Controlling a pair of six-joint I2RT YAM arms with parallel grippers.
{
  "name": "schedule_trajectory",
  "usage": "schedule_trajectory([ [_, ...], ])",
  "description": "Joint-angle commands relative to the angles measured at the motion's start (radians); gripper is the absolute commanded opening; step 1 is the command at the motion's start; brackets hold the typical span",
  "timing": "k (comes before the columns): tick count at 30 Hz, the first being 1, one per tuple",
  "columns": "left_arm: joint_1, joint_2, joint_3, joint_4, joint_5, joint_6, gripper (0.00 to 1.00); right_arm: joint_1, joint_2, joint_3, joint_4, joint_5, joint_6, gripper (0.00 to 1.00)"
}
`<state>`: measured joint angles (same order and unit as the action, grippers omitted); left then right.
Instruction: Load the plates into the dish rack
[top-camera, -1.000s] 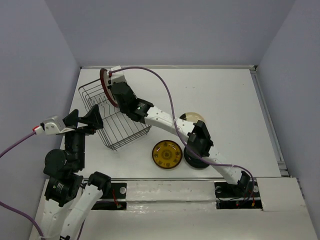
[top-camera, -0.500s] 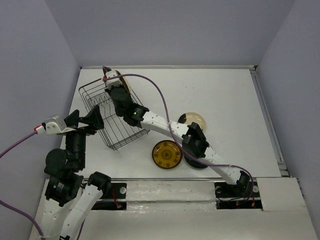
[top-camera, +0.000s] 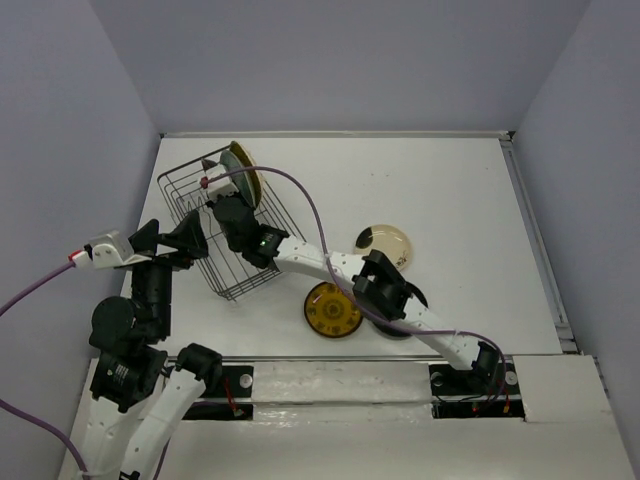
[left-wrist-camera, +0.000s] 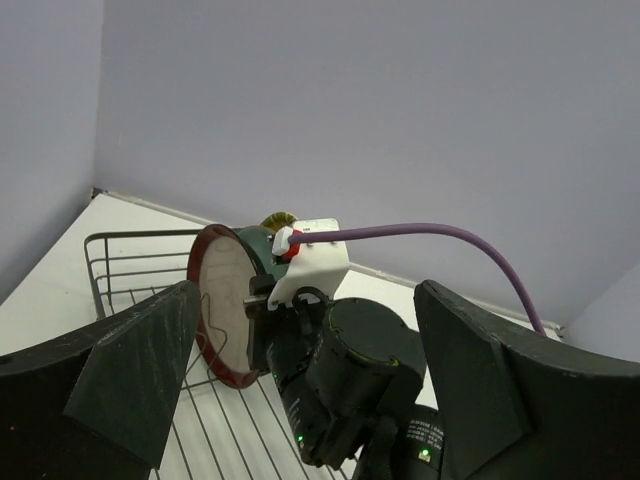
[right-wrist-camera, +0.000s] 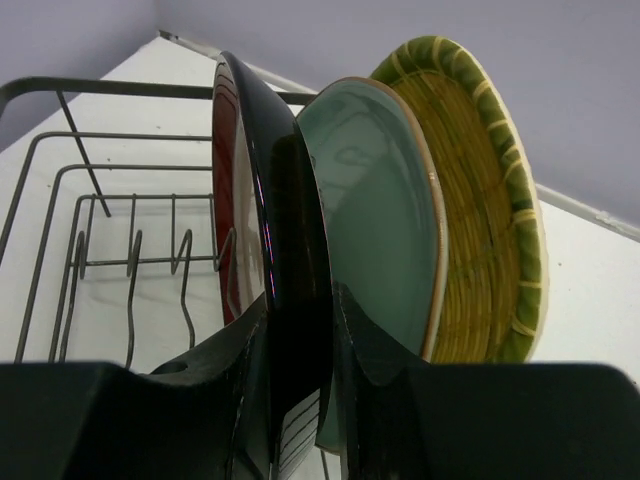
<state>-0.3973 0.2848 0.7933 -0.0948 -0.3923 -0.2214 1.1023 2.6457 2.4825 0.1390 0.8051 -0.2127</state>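
The big red-rimmed plate stands on its edge inside the dish rack. It is right beside the teal plate, and the yellow ribbed plate is behind that one. The right tool is pinched tight on the red-rimmed plate's rim, so I think it is not let go yet. The left tool hangs wide open by the rack's near side, holding nothing. So three plates are in the rack. Three more lie on the table: a cream plate with dark patches, a yellow patterned plate and a black plate half hidden under the right arm.
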Motion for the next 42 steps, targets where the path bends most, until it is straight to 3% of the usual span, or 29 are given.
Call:
schedule_trajectory([
  [1,0.012,0.020,-0.009,0.049,0.004,0.002,0.99,0.010,-0.056,-0.028,0.146,0.020,0.052,0.10],
  [4,0.025,0.030,-0.011,0.052,0.013,-0.002,0.99,0.010,-0.102,-0.053,0.125,0.002,0.082,0.31],
  [5,0.025,0.030,-0.012,0.053,0.016,-0.003,0.99,0.010,-0.102,-0.056,0.114,-0.004,0.091,0.31],
  [9,0.037,0.050,-0.017,0.055,0.026,-0.006,0.99,0.010,-0.182,-0.066,0.031,-0.043,0.169,0.64],
  [11,0.040,0.063,-0.020,0.055,0.035,-0.007,0.99,0.010,-0.258,-0.114,-0.028,-0.066,0.202,0.75],
  [14,0.044,0.085,-0.025,0.053,0.066,-0.015,0.99,0.010,-0.375,-0.222,-0.071,-0.124,0.277,0.81],
  [15,0.046,0.089,-0.025,0.053,0.078,-0.018,0.99,0.010,-0.423,-0.326,-0.081,-0.150,0.294,0.83],
  [17,0.048,0.111,-0.025,0.050,0.116,-0.024,0.99,0.001,-0.583,-0.463,-0.096,-0.230,0.354,0.84],
  [20,0.049,0.142,-0.025,0.047,0.208,-0.039,0.99,-0.079,-0.841,-0.814,-0.098,-0.381,0.525,0.80],
  [21,0.049,0.160,-0.028,0.047,0.258,-0.048,0.99,-0.152,-0.971,-1.006,-0.098,-0.421,0.565,0.77],
  [24,0.049,0.180,-0.039,0.059,0.369,-0.059,0.99,-0.310,-1.165,-1.300,-0.088,-0.577,0.747,0.61],
  [25,0.052,0.185,-0.052,0.073,0.388,-0.062,0.99,-0.373,-1.228,-1.477,-0.079,-0.624,0.783,0.59],
  [27,0.052,0.194,-0.066,0.086,0.453,-0.067,0.99,-0.553,-1.392,-1.630,-0.064,-0.748,0.849,0.49],
  [29,0.052,0.200,-0.081,0.087,0.464,-0.062,0.99,-0.657,-1.522,-1.793,-0.061,-0.829,0.863,0.47],
  [32,0.055,0.200,-0.088,0.087,0.461,-0.056,0.99,-0.818,-1.580,-1.898,-0.096,-0.925,0.862,0.53],
  [34,0.055,0.205,-0.091,0.087,0.463,-0.053,0.99,-0.910,-1.555,-1.921,-0.110,-0.983,0.860,0.62],
  [38,0.055,0.206,-0.095,0.087,0.460,-0.049,0.99,-0.953,-1.445,-1.933,-0.073,-1.026,0.857,0.65],
  [42,0.054,0.203,-0.098,0.087,0.449,-0.047,0.99,-0.953,-1.334,-1.923,-0.007,-1.058,0.868,0.60],
])
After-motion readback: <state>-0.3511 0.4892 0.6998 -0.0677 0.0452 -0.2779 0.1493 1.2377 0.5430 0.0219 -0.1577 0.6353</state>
